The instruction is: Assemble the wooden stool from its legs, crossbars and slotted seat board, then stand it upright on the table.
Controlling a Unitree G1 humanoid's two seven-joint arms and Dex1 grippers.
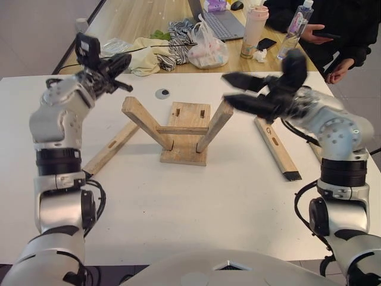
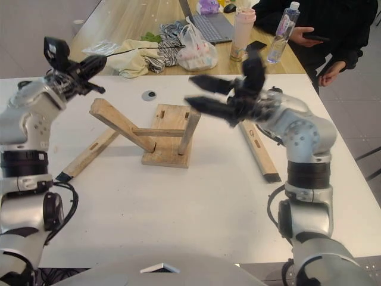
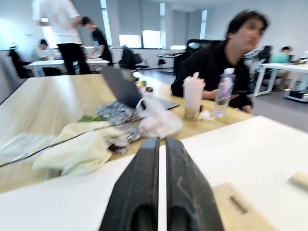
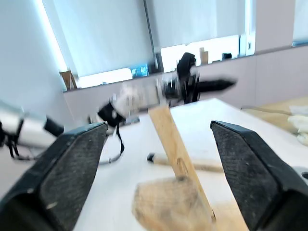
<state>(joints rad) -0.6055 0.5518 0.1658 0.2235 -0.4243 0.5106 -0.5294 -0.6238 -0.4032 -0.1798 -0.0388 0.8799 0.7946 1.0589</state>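
Note:
The slotted seat board (image 1: 186, 143) lies flat mid-table. Two legs stand tilted in it, one leaning left (image 1: 141, 118) and one leaning right (image 1: 215, 126), joined by a crossbar (image 1: 181, 129). Another leg (image 1: 111, 149) lies loose to the left of the board, and a further one (image 1: 277, 149) to its right. My right gripper (image 1: 224, 87) hangs open just above the top of the right-leaning leg (image 4: 174, 142), fingers spread wide, holding nothing. My left gripper (image 1: 119, 71) is raised over the table's far left, its fingers (image 3: 139, 183) shut and empty.
A small round grey disc (image 1: 162, 93) lies behind the board. Beyond the white table (image 1: 178, 202) stands a wooden table (image 1: 143, 18) with clothes, a plastic bag (image 1: 205, 50), a laptop, a cup and a bottle; a person sits there. The near half of the white table is bare.

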